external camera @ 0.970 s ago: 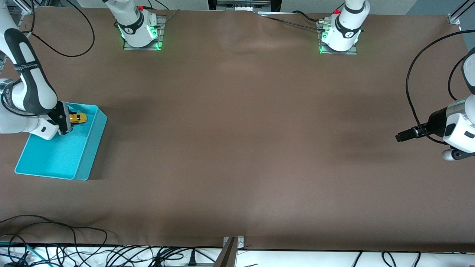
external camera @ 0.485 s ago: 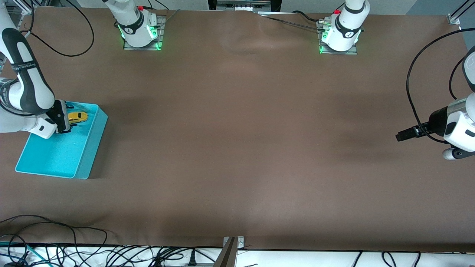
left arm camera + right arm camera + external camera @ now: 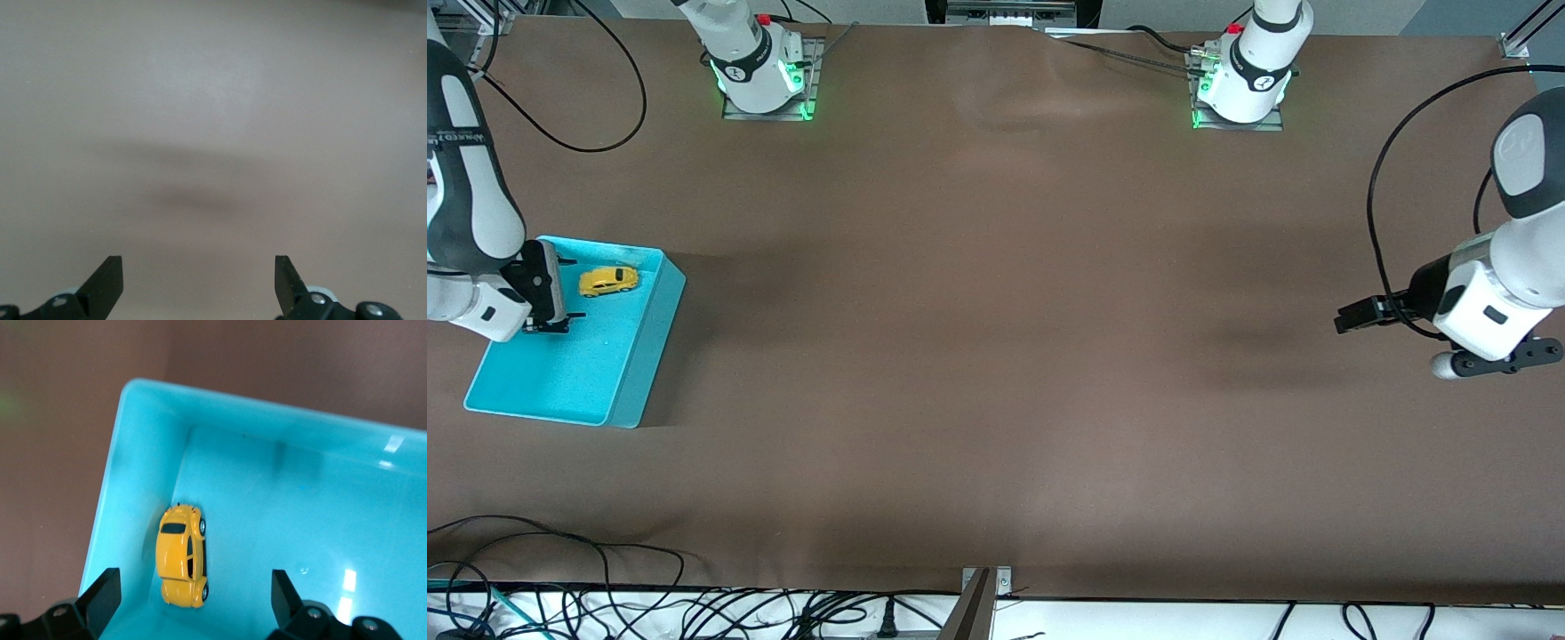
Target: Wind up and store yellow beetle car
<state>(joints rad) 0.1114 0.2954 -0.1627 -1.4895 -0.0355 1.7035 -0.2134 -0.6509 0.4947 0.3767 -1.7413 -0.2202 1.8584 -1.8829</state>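
The yellow beetle car (image 3: 608,281) lies on its wheels inside the turquoise bin (image 3: 631,373), close to the bin's wall farthest from the front camera. In the right wrist view the car (image 3: 181,553) sits beside the bin's wall (image 3: 127,473). My right gripper (image 3: 562,289) is open and empty, hovering over the bin beside the car without touching it; in the right wrist view the gripper (image 3: 195,579) has its fingers spread wide on either side of the car. My left gripper (image 3: 1348,319) is open and empty over bare table at the left arm's end, also shown in its wrist view (image 3: 199,263).
The brown table (image 3: 996,356) carries the two arm bases (image 3: 763,80) (image 3: 1240,89). Cables (image 3: 560,569) lie along the edge nearest the front camera.
My right gripper has let go of the car and drawn back from it toward the right arm's end of the table; the car stays in the bin. My left gripper has moved a little toward the table's middle.
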